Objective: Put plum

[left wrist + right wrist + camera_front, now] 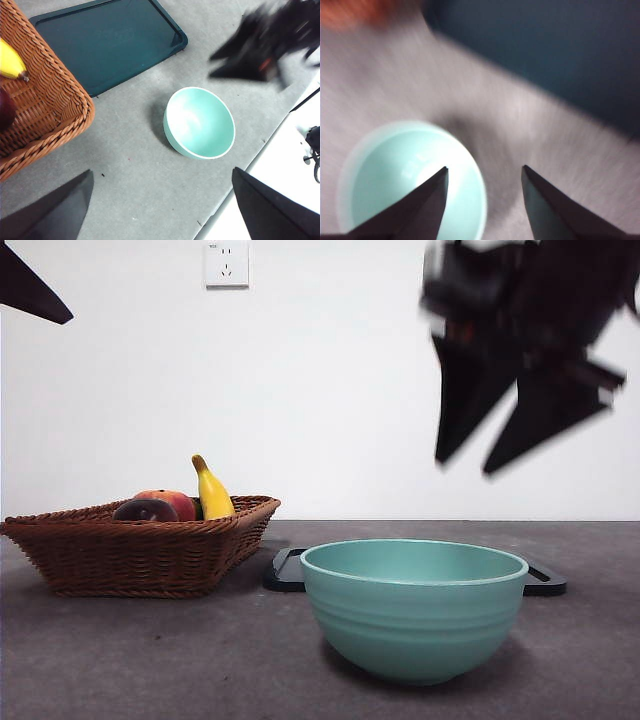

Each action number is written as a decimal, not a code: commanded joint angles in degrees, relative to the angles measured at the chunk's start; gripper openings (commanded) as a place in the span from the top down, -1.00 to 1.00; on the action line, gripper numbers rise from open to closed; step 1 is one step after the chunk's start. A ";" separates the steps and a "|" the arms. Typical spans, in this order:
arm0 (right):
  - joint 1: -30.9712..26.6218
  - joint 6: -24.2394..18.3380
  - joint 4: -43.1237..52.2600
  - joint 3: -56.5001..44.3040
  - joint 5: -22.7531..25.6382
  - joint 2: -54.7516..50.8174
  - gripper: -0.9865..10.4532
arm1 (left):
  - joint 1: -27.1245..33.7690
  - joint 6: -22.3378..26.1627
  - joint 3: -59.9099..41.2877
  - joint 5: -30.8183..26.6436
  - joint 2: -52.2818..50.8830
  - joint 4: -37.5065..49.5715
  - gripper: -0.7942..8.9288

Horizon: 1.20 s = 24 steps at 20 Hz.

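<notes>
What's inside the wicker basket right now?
In the basket: the plum, a red-orange fruit and a banana. The basket's wall hides their lower parts and anything lying beneath them.

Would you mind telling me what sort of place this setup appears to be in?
Probably an indoor lab or test bench: a grey mat-covered table against a bare white wall with a power socket, staged with a wicker basket of fruit and a teal bowl.
</notes>
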 commanded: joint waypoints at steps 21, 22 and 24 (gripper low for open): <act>0.57 -7.74 -23.02 7.65 -14.21 -19.80 0.42 | -0.22 1.07 0.70 0.37 0.35 -0.61 -0.06; 0.57 -7.74 -23.02 7.65 -14.23 -19.80 0.42 | -0.22 1.07 0.70 0.37 0.35 -0.61 -0.06; 0.57 -7.76 -23.04 7.65 -14.21 -19.80 0.42 | -0.22 1.07 0.70 0.37 0.35 -0.61 -0.06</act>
